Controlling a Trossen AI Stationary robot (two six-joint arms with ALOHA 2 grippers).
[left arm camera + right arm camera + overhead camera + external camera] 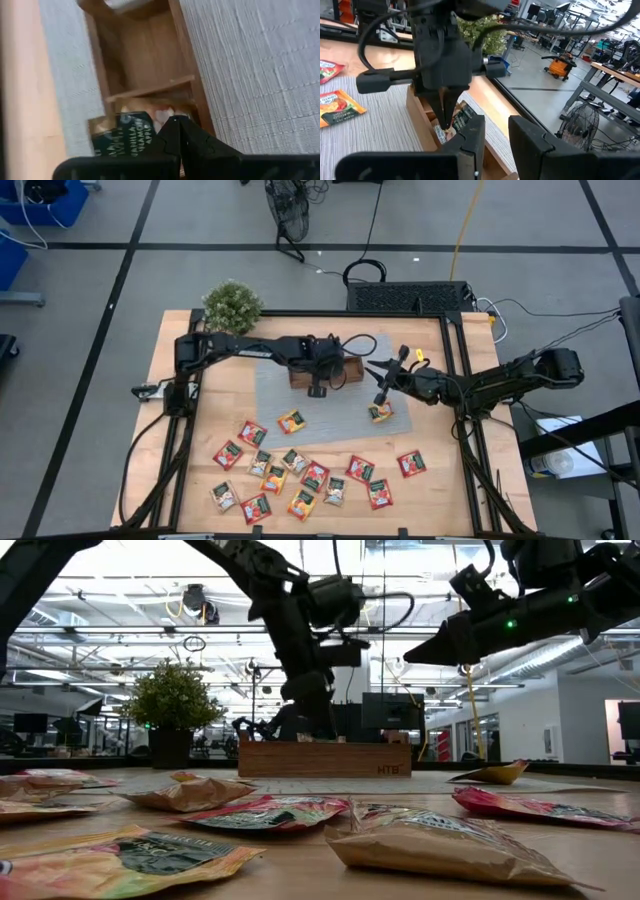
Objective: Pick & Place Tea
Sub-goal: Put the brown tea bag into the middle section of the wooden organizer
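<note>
Placing tea: our left gripper point(318, 385) fingers together over the tray point(352, 369) near the table's far edge; next, release.

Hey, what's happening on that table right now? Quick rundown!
Left gripper shut, down in wooden tray beside a tea packet. Right gripper hovering over gray mat. Loose packets on table. Nothing in the way.

On your table point(480, 480), light wood: one grey woven mat point(345, 412) at centre. One brown wooden tray point(352, 368) with dividers, standing on the mat's far part. One small potted plant point(232, 305) at the far left corner. Beyond the table you have a black cable box point(410, 297), a yellow cord point(466, 225) on the floor, and blue bins point(42, 200).
</note>
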